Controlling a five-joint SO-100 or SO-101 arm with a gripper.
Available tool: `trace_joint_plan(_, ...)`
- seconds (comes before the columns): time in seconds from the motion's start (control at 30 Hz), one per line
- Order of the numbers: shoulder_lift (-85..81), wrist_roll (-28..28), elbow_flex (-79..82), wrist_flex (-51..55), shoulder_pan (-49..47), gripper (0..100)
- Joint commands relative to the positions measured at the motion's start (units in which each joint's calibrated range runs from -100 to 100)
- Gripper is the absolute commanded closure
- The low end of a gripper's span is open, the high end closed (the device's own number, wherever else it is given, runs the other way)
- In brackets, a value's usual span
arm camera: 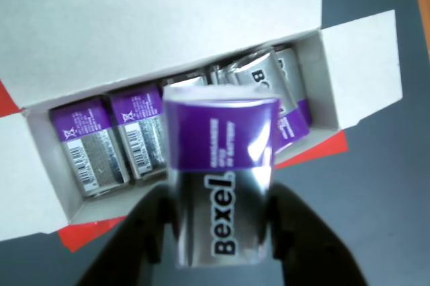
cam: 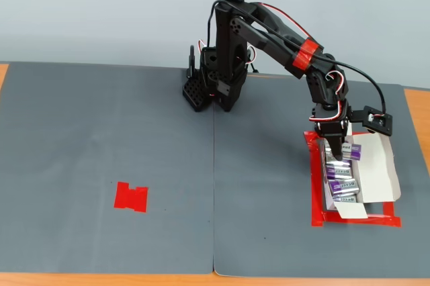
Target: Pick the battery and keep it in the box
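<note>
Gripper: the gripper (arm camera: 222, 232) is clamped on the battery (arm camera: 222, 185), held over the box (arm camera: 168, 37).
Snag risk: the box already holds several batteries; a drop onto one that leans at the wrist view's right could leave this battery propped up.
Flap risk: the arm could nudge the flaps.
Hidden: the fingertips, and the free slot under the battery.
Unclear: height above the box.

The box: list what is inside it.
The box holds several purple-and-silver batteries side by side. The gripper holds another battery above, hiding the middle ones.
</note>
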Motion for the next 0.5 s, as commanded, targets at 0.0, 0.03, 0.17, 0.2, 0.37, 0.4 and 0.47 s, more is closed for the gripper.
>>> trace_joint_plan(0.0,0.23,-0.14,-2.51,-0.74,0.04,93)
trace_joint_plan(0.03,0.49,-0.14,-2.51,-0.83,0.04,93)
trace_joint_plan(0.17,1.59,-0.2,-2.42,-2.39,-0.4,93)
trace_joint_plan(0.2,1.76,-0.2,-2.42,-3.17,-0.55,93)
trace_joint_plan(0.37,2.95,-0.2,-2.42,-5.6,-1.45,93)
trace_joint_plan(0.4,3.12,-0.14,-2.42,-5.43,-1.6,93)
trace_joint_plan(0.47,3.46,-0.14,-2.42,-5.0,-1.9,92)
